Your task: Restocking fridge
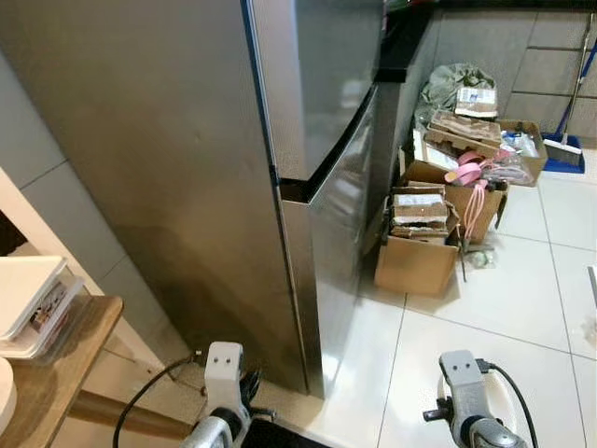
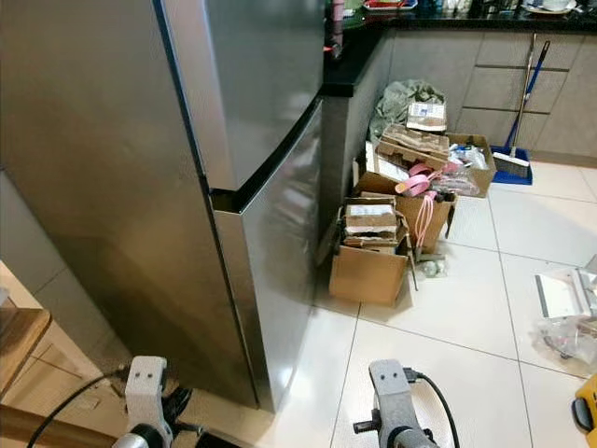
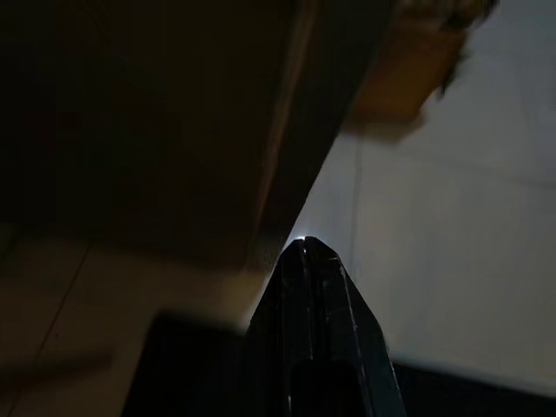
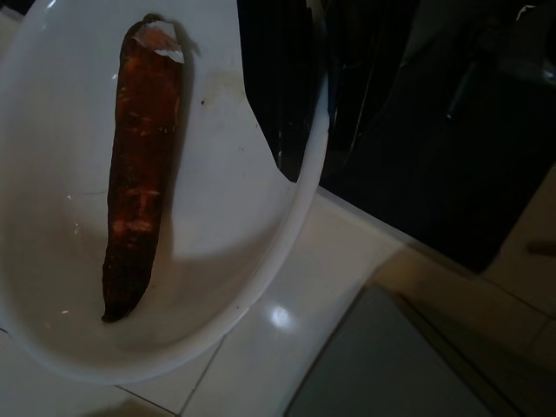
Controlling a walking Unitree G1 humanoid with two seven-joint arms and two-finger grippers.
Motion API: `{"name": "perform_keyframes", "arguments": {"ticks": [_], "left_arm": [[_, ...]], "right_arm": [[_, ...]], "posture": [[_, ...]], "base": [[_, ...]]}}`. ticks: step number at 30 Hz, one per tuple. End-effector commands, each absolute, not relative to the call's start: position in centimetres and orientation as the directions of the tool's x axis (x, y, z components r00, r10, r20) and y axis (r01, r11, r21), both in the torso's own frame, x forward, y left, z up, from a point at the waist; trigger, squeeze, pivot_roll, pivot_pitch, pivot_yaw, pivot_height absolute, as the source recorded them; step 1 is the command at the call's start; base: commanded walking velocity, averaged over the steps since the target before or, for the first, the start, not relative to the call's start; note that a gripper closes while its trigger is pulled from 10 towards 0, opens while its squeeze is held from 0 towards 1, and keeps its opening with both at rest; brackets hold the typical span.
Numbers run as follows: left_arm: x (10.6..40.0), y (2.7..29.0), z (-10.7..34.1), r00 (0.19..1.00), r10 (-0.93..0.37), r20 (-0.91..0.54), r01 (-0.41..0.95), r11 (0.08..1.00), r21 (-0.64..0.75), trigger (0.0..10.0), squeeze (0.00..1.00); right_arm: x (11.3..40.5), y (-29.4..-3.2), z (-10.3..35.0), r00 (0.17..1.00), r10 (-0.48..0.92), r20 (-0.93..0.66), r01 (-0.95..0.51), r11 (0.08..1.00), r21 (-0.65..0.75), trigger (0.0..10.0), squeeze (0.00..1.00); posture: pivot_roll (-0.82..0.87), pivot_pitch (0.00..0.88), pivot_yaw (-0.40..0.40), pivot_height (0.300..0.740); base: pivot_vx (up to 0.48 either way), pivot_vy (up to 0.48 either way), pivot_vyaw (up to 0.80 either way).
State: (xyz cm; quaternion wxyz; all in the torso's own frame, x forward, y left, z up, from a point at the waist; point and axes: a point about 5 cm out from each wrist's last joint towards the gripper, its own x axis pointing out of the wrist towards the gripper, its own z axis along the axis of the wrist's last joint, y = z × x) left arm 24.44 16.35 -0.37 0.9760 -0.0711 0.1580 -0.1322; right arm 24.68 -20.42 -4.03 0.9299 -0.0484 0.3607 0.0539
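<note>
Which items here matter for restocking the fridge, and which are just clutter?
Job:
fridge, both doors closed
white plate carrying a carrot

Lying about:
cardboard boxes
pink hangers
broom
stacked containers on wooden table

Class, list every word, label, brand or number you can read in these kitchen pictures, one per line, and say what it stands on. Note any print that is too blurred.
No text can be read.
White shipping labels on the brown cardboard boxes beside the tall steel fridge: print too small and blurred.
Printed sleeve of the white flat package on the wooden table: blurred, unreadable.
White paper label on the grey-green bag: unreadable.
</note>
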Motion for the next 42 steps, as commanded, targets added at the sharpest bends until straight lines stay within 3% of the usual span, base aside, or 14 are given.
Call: {"name": "perform_keyframes", "arguments": {"ticks": [1,7,18,20,21,22,24,42], "left_arm": [[24.6,16.5,0.6,0.915,-0.327,-0.238,0.297,0.943,-0.151,0.0,0.00],[25.1,15.0,2.1,0.886,-0.432,-0.167,0.426,0.902,-0.073,0.0,0.00],[27.0,14.9,3.7,0.906,-0.406,-0.121,0.411,0.911,0.019,0.0,0.00],[28.5,15.3,5.0,0.935,-0.347,-0.074,0.352,0.935,0.052,2.2,0.00],[28.8,15.3,5.2,0.936,-0.346,-0.072,0.350,0.935,0.054,4.9,0.00],[28.9,15.3,5.3,0.935,-0.346,-0.072,0.351,0.935,0.059,4.9,0.00],[29.5,15.2,5.6,0.936,-0.345,-0.073,0.350,0.934,0.070,9.7,0.00],[33.6,14.2,7.8,0.958,-0.276,-0.074,0.281,0.956,0.079,10.0,0.00]], "right_arm": [[24.8,-20.6,-3.8,0.746,0.066,-0.662,-0.134,0.990,-0.052,10.0,0.00],[24.8,-20.9,-3.7,0.748,0.065,-0.661,-0.136,0.989,-0.056,10.0,0.00],[25.0,-21.2,-3.5,0.753,0.063,-0.655,-0.132,0.990,-0.058,10.0,0.00],[25.2,-21.3,-3.4,0.756,0.061,-0.652,-0.132,0.989,-0.060,10.0,0.00],[25.2,-21.3,-3.4,0.756,0.061,-0.651,-0.132,0.989,-0.060,10.0,0.00],[25.2,-21.3,-3.4,0.756,0.061,-0.651,-0.132,0.989,-0.060,10.0,0.00],[25.2,-21.3,-3.3,0.757,0.062,-0.650,-0.133,0.989,-0.060,10.0,0.00],[25.5,-21.8,-2.9,0.778,0.058,-0.626,-0.131,0.989,-0.072,10.0,0.00]], "posture": [[0.05,0.101,0.037,0.740],[0.04,0.107,0.035,0.740],[0.04,0.119,0.029,0.740],[0.05,0.122,0.024,0.740],[0.05,0.122,0.024,0.740],[0.05,0.122,0.024,0.740],[0.05,0.126,0.024,0.740],[0.04,0.186,0.023,0.740]], "base": [[0.000,0.000,0.00],[0.000,0.000,0.00],[0.000,0.000,0.00],[0.000,0.000,0.00],[0.000,0.000,0.00],[0.000,0.000,0.00],[0.000,0.000,0.00],[0.000,0.000,0.00]]}}
